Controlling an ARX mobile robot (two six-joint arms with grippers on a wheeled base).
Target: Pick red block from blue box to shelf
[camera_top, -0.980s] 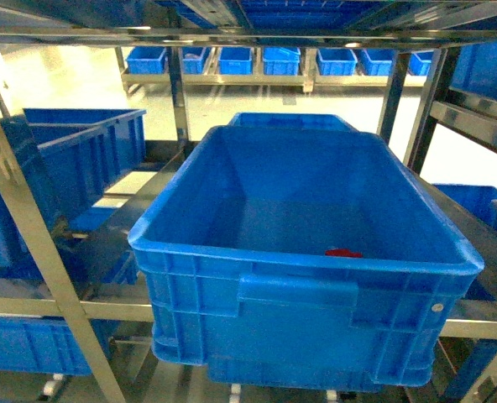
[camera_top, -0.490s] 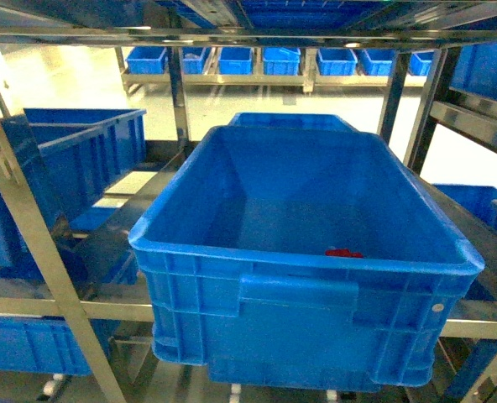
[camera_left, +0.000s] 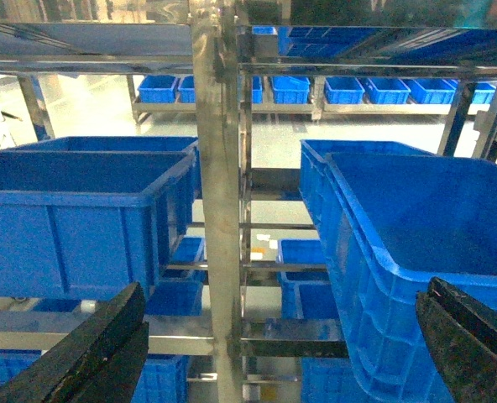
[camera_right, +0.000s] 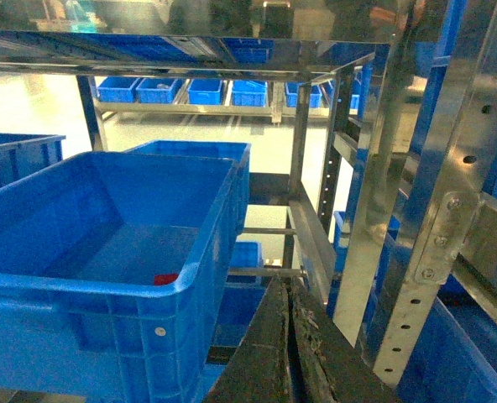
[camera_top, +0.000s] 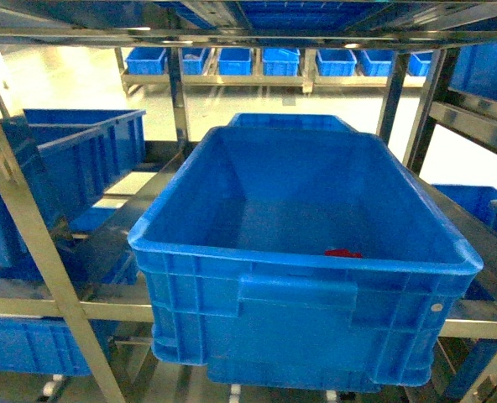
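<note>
The red block (camera_top: 342, 252) lies on the floor of a large ribbed blue crate (camera_top: 299, 311), close to its front wall and right of centre. That crate stands on a tier of the steel shelf (camera_top: 30, 252). In the right wrist view the red block (camera_right: 165, 278) shows just behind the crate's front rim (camera_right: 106, 290). My right gripper (camera_right: 287, 284) is shut on nothing, outside the crate to its right. My left gripper (camera_left: 284, 290) is open and holds nothing, facing a shelf upright (camera_left: 219, 210) left of the crate (camera_left: 400, 252). The blue box is in view. Neither gripper shows in the head view.
More blue crates fill the shelf: one on the left tier (camera_top: 72, 159), one behind the main crate (camera_top: 290, 120), others below and at the right (camera_top: 475, 201). A perforated steel upright (camera_right: 433, 210) stands just right of my right gripper. A far rack holds a row of small crates (camera_top: 278, 60).
</note>
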